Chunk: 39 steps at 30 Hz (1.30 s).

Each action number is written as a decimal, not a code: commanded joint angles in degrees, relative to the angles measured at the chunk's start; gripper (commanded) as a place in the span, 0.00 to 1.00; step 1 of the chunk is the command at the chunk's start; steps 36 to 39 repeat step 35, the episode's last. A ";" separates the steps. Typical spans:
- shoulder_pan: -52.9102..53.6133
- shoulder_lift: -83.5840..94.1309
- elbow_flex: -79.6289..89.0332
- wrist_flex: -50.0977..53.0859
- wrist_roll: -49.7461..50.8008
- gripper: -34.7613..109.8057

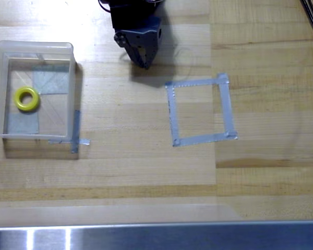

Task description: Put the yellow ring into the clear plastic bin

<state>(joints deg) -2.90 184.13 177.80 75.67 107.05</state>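
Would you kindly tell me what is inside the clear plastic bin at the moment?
The yellow ring lies flat inside the clear plastic bin, left of centre. Grey tape patches show through the bottom; the part of the floor under the ring is covered.

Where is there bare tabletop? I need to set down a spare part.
Free: inside the grey tape square outline, and the wood between it and the clear plastic bin. Crowded: the bin, holding the small yellow ring, and under the end effector.

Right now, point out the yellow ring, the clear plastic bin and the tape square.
yellow ring [27,98]: overhead view, its band.
clear plastic bin [35,48]: overhead view, top rim.
tape square [171,112]: overhead view, left strip.
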 commanded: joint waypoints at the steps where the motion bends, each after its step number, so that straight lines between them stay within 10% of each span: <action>1: 1.41 -0.62 -0.53 2.37 0.18 0.24; 39: 6.86 -0.70 -0.44 3.25 -15.21 0.24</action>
